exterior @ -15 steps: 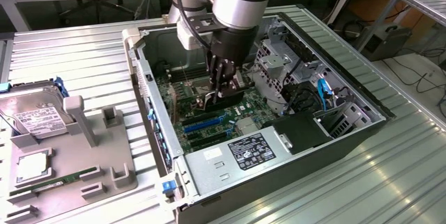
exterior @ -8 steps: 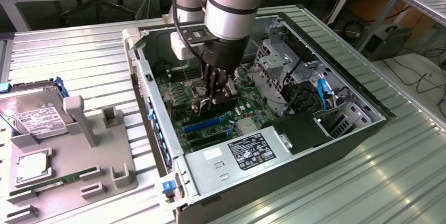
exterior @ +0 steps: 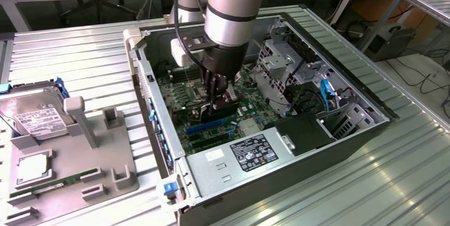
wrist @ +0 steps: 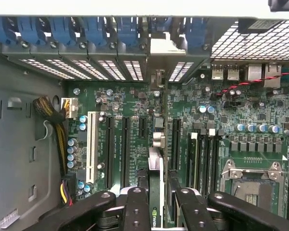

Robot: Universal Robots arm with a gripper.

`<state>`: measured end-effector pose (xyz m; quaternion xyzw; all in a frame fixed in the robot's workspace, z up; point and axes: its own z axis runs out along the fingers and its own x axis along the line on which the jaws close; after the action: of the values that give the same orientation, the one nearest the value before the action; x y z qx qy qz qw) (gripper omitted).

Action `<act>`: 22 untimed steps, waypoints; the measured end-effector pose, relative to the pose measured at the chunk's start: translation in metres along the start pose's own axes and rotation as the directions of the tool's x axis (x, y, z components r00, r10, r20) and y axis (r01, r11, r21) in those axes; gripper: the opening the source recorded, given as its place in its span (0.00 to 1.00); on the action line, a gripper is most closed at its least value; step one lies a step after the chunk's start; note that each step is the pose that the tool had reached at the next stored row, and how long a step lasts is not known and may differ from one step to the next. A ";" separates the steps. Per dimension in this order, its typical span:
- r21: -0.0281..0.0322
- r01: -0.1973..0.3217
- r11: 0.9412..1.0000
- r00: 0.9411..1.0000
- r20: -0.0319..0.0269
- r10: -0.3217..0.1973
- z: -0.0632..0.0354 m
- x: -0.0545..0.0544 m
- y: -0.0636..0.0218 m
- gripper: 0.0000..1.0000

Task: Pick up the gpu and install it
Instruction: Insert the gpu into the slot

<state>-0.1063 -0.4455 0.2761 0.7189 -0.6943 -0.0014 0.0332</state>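
Note:
My gripper (exterior: 216,101) reaches down into the open computer case (exterior: 365,131) and is shut on the gpu (exterior: 213,114). The gpu is a thin black card held on edge just over the green motherboard (exterior: 176,91). In the wrist view the gpu (wrist: 156,192) runs edge-on between my two fingers (wrist: 137,204), with a green logo on its top edge. It lies along the slot line between two long black slots (wrist: 125,144). Its far end points at the silver bracket opening (wrist: 160,47) in the case's rear wall. Whether the card sits in a slot I cannot tell.
On a grey fixture (exterior: 77,178) at the exterior view's left sit a silver hard drive (exterior: 39,120) and a green memory stick (exterior: 56,184). Inside the case are the power supply (exterior: 243,157), black and blue cables (exterior: 316,97), a white slot (wrist: 91,144) and the CPU socket (wrist: 253,185).

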 end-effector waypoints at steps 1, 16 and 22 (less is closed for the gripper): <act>0.000 0.000 1.000 1.000 -0.002 0.000 0.0006 0.000 0.0001 0.26; 0.003 0.000 1.000 1.000 0.004 0.000 0.0069 0.000 0.0020 0.26; 0.003 -0.003 1.000 1.000 0.011 0.003 0.0135 0.003 0.0039 0.26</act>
<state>-0.1107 -0.4489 0.2630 0.7178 -0.6956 -0.0043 0.0284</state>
